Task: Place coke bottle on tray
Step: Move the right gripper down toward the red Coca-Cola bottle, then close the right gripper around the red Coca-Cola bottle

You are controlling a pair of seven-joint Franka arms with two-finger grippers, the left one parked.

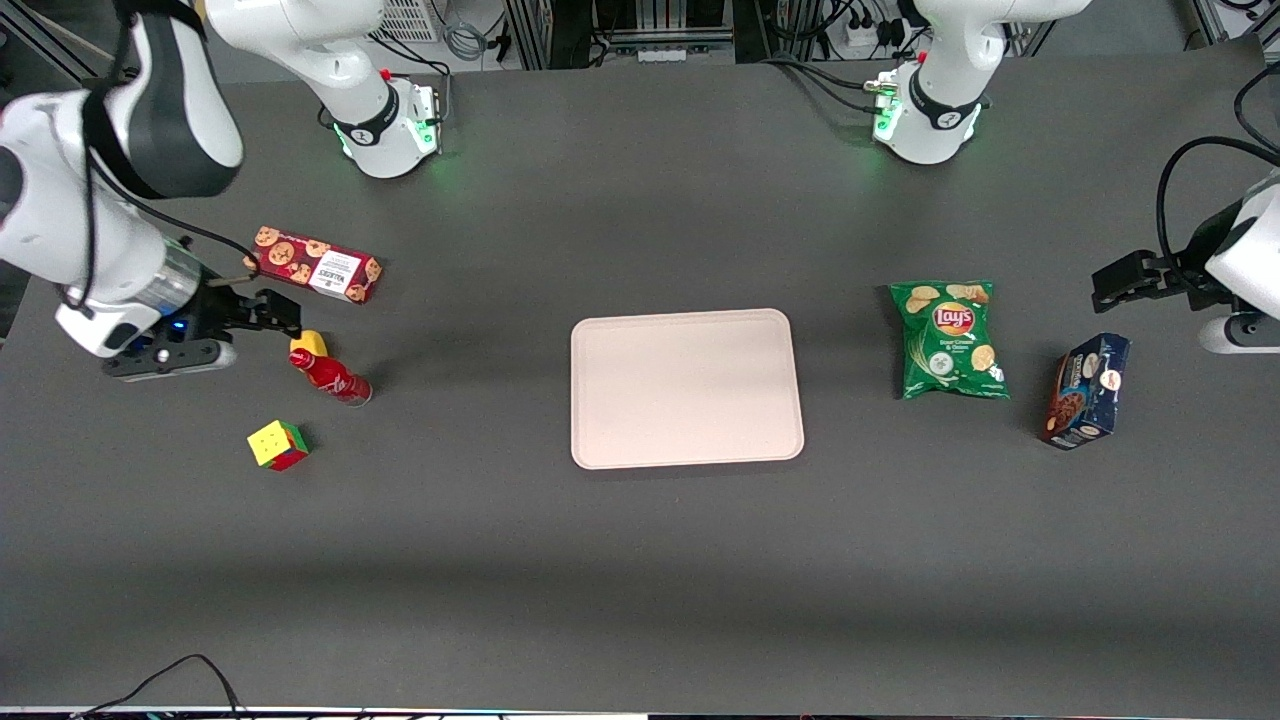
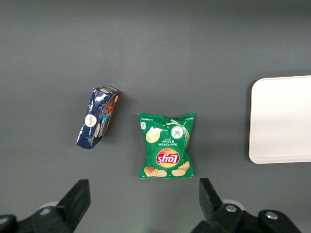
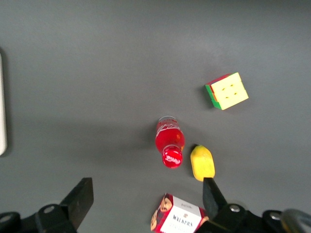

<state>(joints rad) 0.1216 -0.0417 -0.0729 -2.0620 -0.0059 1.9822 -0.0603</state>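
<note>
The coke bottle (image 1: 331, 376) is small and red with a red cap. It sits on the dark table toward the working arm's end, its cap end beside a yellow object. It also shows in the right wrist view (image 3: 169, 140). The pale beige-pink tray (image 1: 686, 387) lies flat at mid-table with nothing on it; its edge shows in the right wrist view (image 3: 1, 111) and the left wrist view (image 2: 283, 119). My right gripper (image 1: 274, 311) is open and holds nothing. It hovers above the table a little farther from the front camera than the bottle, apart from it (image 3: 147, 195).
A red cookie box (image 1: 315, 265) lies just farther from the front camera than the gripper (image 3: 180, 219). The yellow object (image 1: 312, 343) lies just apart from the bottle's cap end. A colour cube (image 1: 278, 445) sits nearer the camera. A green crisps bag (image 1: 948, 340) and a blue box (image 1: 1087, 390) lie toward the parked arm's end.
</note>
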